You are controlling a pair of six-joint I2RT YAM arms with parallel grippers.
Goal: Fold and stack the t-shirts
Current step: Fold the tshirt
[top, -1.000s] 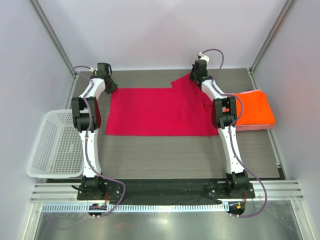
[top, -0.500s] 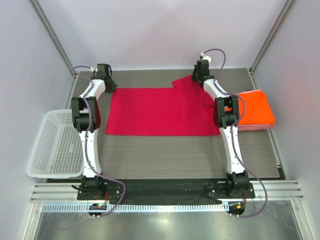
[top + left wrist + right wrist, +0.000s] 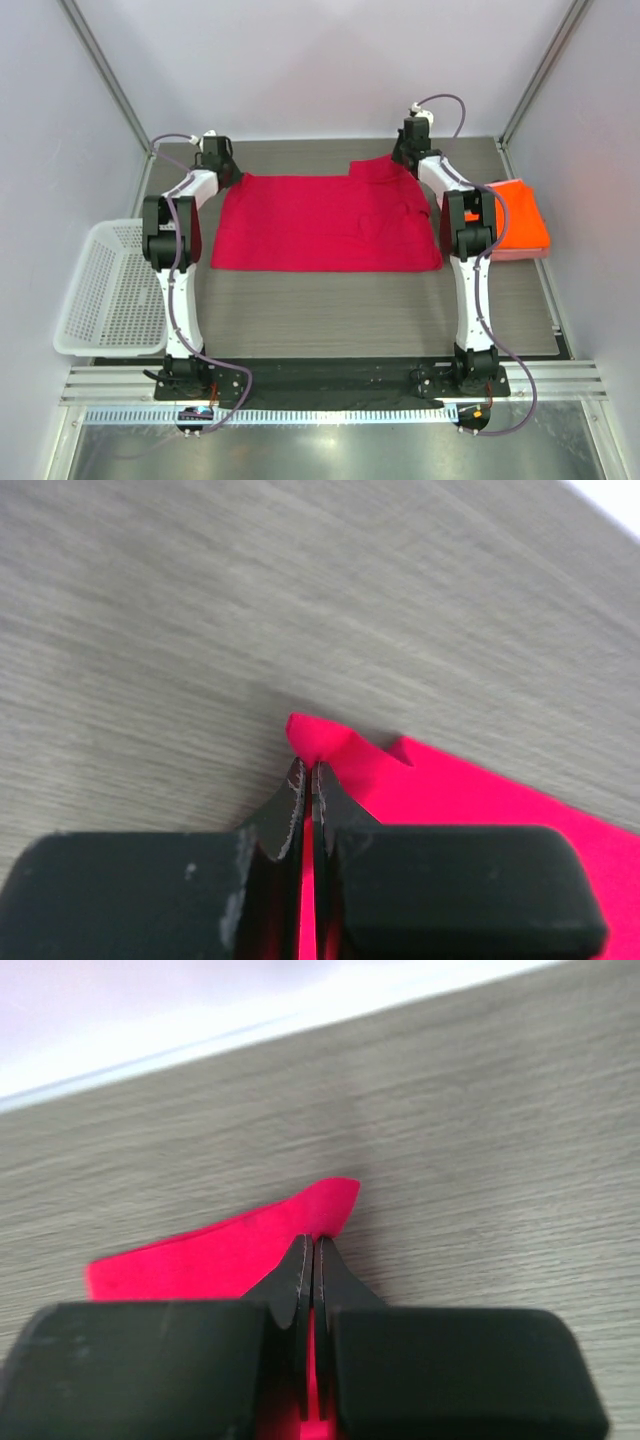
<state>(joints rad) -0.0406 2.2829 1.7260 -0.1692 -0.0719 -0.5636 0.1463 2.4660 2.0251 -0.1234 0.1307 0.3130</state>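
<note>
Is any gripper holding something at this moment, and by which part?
Both hold the crimson t-shirt. The left gripper is shut on its far left corner; the right gripper is shut on a cloth tip at its far right edge.

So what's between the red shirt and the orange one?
In the top view, only the right arm shows there, its elbow filling the gap between the red shirt and the orange shirt.

Crimson tee (image 3: 320, 225) flat ctr; orange tee (image 3: 520, 222) folded atop pink tee (image 3: 512, 254)
</note>
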